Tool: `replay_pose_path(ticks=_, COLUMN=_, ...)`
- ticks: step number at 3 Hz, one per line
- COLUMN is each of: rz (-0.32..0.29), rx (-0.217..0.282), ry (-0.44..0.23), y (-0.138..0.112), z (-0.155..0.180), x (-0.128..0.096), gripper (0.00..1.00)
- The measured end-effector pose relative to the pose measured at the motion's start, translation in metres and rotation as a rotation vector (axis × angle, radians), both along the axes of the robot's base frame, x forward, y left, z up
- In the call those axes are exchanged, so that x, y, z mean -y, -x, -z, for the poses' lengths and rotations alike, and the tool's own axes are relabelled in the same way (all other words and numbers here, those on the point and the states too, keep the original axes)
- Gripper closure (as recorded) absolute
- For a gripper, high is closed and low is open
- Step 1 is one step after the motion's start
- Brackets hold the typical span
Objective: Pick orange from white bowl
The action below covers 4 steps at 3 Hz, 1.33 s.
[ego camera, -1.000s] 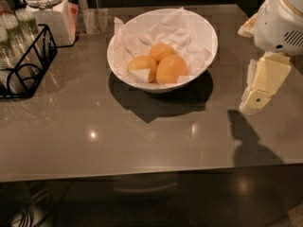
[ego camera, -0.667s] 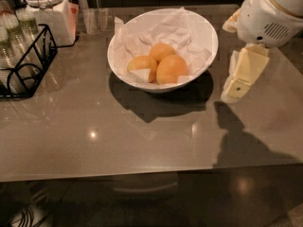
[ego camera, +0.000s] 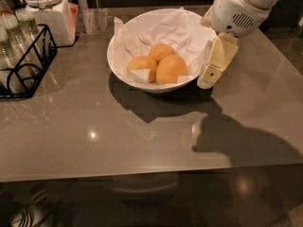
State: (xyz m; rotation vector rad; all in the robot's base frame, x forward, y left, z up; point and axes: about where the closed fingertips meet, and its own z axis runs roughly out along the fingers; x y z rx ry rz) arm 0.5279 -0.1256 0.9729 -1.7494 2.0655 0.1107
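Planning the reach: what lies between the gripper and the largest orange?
Camera view: only the rim of the bowl and crumpled paper separate the gripper, at its right edge, from the orange.

White vented wrist (ego camera: 239, 13), cream gripper (ego camera: 207, 82) below

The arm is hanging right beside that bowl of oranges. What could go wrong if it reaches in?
The gripper hangs at the right rim of the white bowl; it could bump the rim and shove the bowl.
The orange lies pressed against two smaller oranges, so the gripper might knock or grab the wrong one.
The crumpled paper lining could get pinched along with the fruit.
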Motion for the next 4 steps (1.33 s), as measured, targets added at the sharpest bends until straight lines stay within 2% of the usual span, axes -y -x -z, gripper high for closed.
replay_pose_path(ticks=1, rz=0.036, rx=0.007, ry=-0.03, y=-0.007, z=0.0, x=0.001, gripper=0.0)
replay_pose_path(ticks=2, rz=0.063, rx=0.009, ry=-0.12, y=-0.035, z=0.0, x=-0.005, gripper=0.0)
replay_pose_path(ticks=3, rz=0.063, rx=0.01, ry=-0.12, y=-0.035, z=0.0, x=-0.005, gripper=0.0)
replay_pose_path(ticks=4, rz=0.055, rx=0.016, ry=-0.15, y=-0.043, z=0.002, x=-0.013, gripper=0.12)
